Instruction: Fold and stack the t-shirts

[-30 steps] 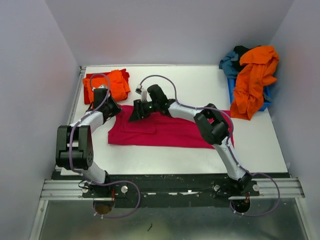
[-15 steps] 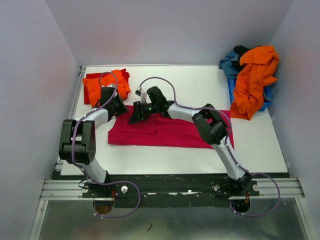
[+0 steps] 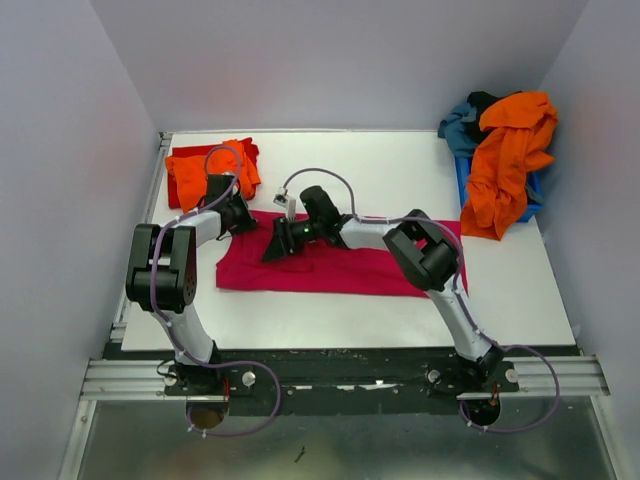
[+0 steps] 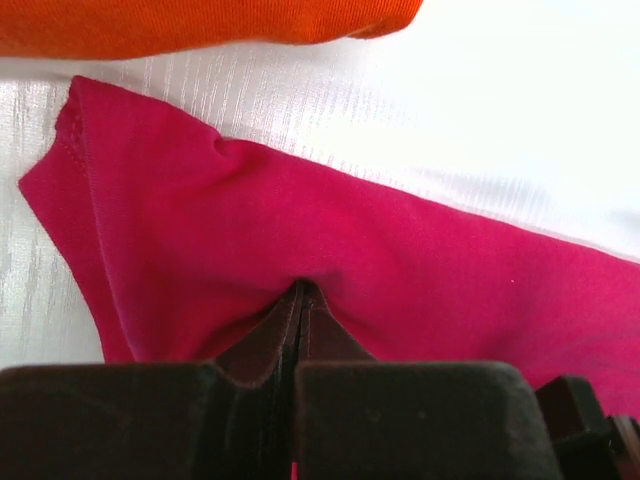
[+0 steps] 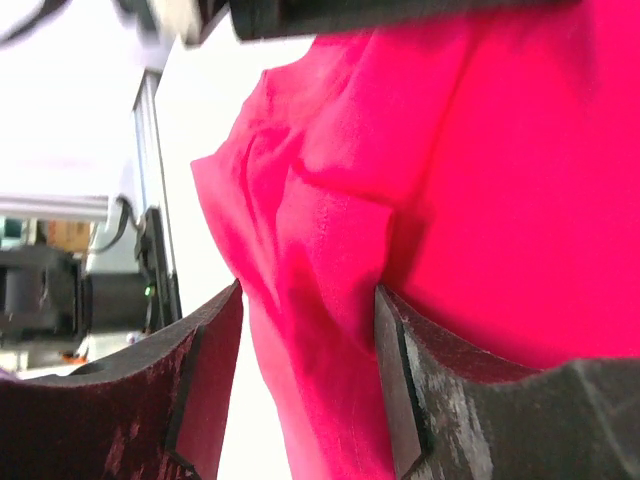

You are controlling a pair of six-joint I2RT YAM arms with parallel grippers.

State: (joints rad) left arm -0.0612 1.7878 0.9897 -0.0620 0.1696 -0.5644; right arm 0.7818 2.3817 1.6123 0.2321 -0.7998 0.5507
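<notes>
A magenta-pink t-shirt point(image 3: 340, 265) lies in a long flat band across the middle of the table. My left gripper point(image 3: 242, 216) is shut on its far left edge; in the left wrist view the jaws point(image 4: 300, 292) pinch a small peak of the magenta cloth point(image 4: 420, 260). My right gripper point(image 3: 275, 250) stands open over the shirt's left part. A loose fold of the magenta shirt point(image 5: 480, 200) runs between its fingers point(image 5: 400, 390), with a gap on the left side. A folded orange t-shirt point(image 3: 205, 172) lies on a red one point(image 3: 247, 147) at the back left.
At the back right a blue bin point(image 3: 462, 185) holds a heap with an orange t-shirt point(image 3: 510, 165), a teal-blue one point(image 3: 458, 125) and a black one point(image 3: 483, 98) hanging over its rim. White walls close in three sides. The orange stack point(image 4: 200, 25) lies just beyond the left gripper.
The left gripper has slid right onto the magenta shirt's edge and shut on it. The right gripper, still open, has shifted a little toward the near side.
</notes>
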